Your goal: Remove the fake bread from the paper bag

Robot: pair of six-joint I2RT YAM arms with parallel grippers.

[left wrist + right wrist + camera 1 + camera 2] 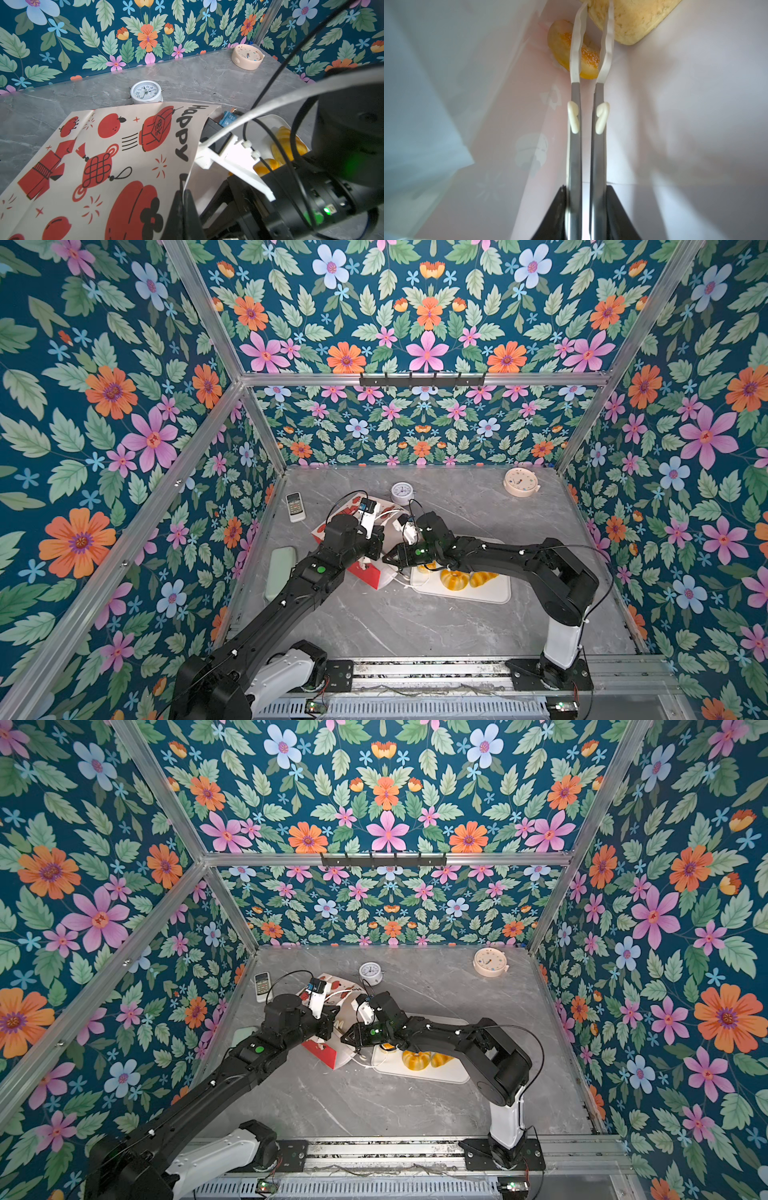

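The paper bag (365, 572) (322, 1050) lies on its side on the table, its printed side (104, 155) facing up. My left gripper (184, 193) is shut on the bag's rim and holds the mouth up. Shut on metal tongs (591, 124), my right gripper (584, 187) reaches into the bag, and its place in a top view (388, 560) is at the bag's mouth. Inside, the tongs' white tips straddle the edges of an orange-topped bread (562, 49) and a pale yellow bread (633, 20). Three fake breads (453, 578) (415, 1060) lie on the white tray (490, 593).
A white alarm clock (402, 492) stands just behind the bag. Farther off, a beige round clock (520, 482) sits at the back right. A remote (295, 507) and a pale green object (280, 572) lie along the left wall.
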